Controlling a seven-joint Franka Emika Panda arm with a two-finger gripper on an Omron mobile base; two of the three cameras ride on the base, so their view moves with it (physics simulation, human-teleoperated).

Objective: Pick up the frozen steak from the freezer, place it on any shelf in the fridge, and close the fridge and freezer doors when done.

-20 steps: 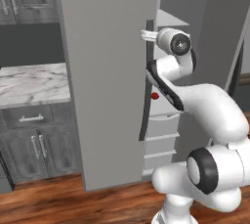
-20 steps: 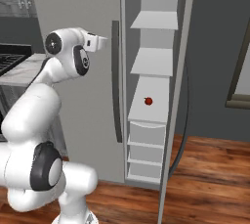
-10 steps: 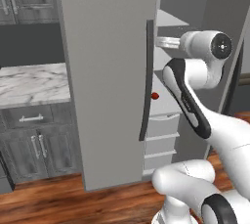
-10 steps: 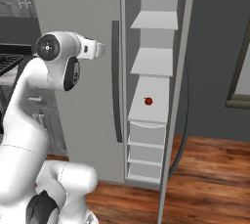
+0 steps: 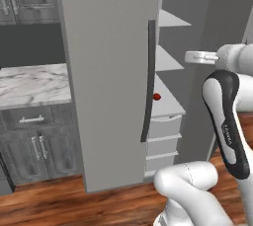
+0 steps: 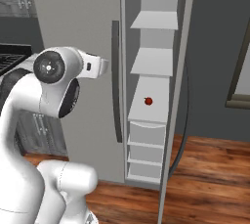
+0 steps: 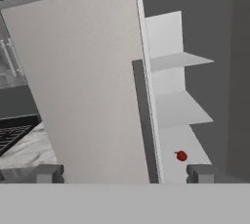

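Grey door [image 5: 108, 72] with a dark handle [image 5: 147, 82] stands shut on the left, while the right compartment is open, showing 3 white shelves [image 6: 154, 61] and drawers [image 6: 145, 142]. No steak is visible; a small red item [image 6: 148, 101] sits on the lowest shelf. My read: the search step, so the arm must next face the freezer. Tool [image 7: 124, 173] hangs in front, fingers [image 7: 49, 173] wide apart, holding nothing.

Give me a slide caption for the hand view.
Open gripper faces a closed door beside open shelves holding a small red item.
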